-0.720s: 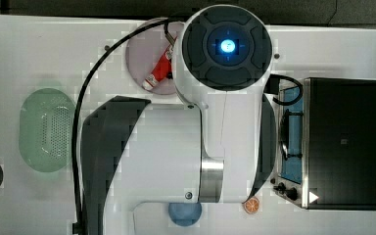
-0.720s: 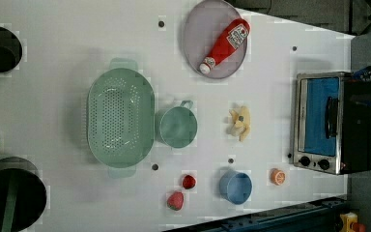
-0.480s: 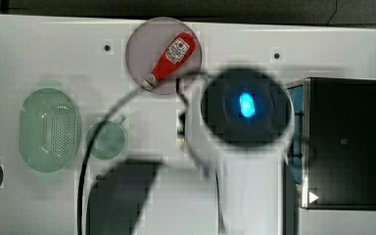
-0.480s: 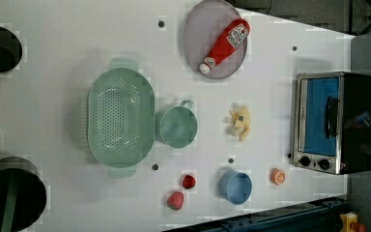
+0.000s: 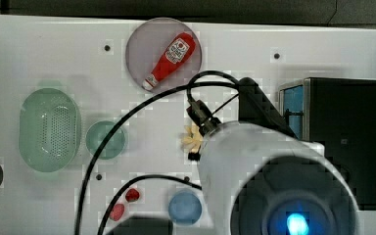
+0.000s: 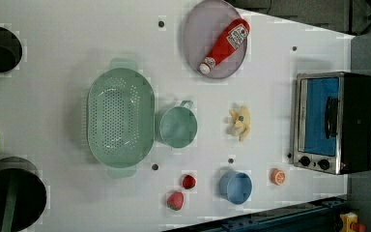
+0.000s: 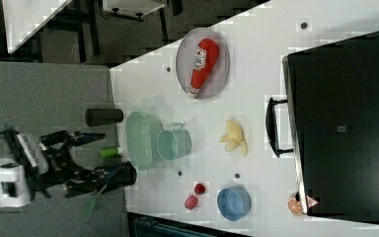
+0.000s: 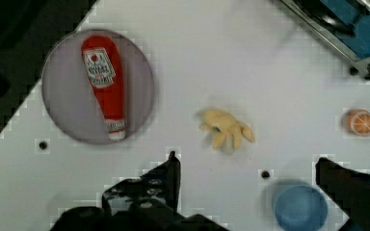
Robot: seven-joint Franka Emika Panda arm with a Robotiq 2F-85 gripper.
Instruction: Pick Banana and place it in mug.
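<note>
Cream-yellow banana lies flat on the white desk, lobes splayed like petals, between the mint mug and the toaster oven. Well apart from the mug; nothing touches it. Wrist view has the banana out ahead of the gripper, whose fingers stand wide apart, empty.

Handling, by judgement: small and light, probably a soft or hollow toy piece, with thin lobes that may flex or slip under a pinch. Best hold looks to be across the thicker middle where the lobes join, not on a tip. It lies low on the desk, so fingers must come nearly to the surface.

Mug mouth is wider than the piece; drop should be easy. The perforated basket sits just beside the mug, so keep the release centred.
</note>
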